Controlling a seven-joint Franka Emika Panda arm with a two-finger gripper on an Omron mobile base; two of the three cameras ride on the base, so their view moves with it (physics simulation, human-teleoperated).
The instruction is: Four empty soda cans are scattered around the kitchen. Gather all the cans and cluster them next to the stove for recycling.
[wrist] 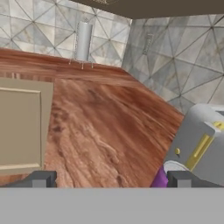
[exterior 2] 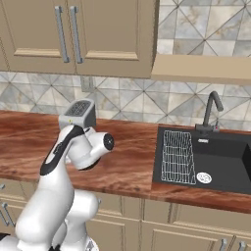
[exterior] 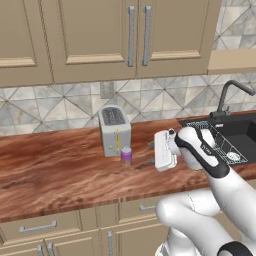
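Observation:
A pale purple soda can (exterior: 126, 156) stands upright on the wooden counter just in front of the grey toaster (exterior: 115, 131). My gripper (exterior: 151, 153) is to the can's right, a short gap away, lying level with its fingers pointing at it. In the hand view the gripper (wrist: 111, 179) is open and nothing is between the fingers. The can (wrist: 162, 176) shows low in that view, close beside the right fingertip (wrist: 181, 178), with the toaster (wrist: 201, 146) right behind it. The stove is out of view.
A black sink (exterior: 245, 130) with a wire rack and a faucet (exterior: 231, 92) lies to the right; it also appears as the sink (exterior 2: 225, 157) in the right base view. A white paper-towel roll (wrist: 83, 41) stands far along the counter. Wall cabinets hang overhead.

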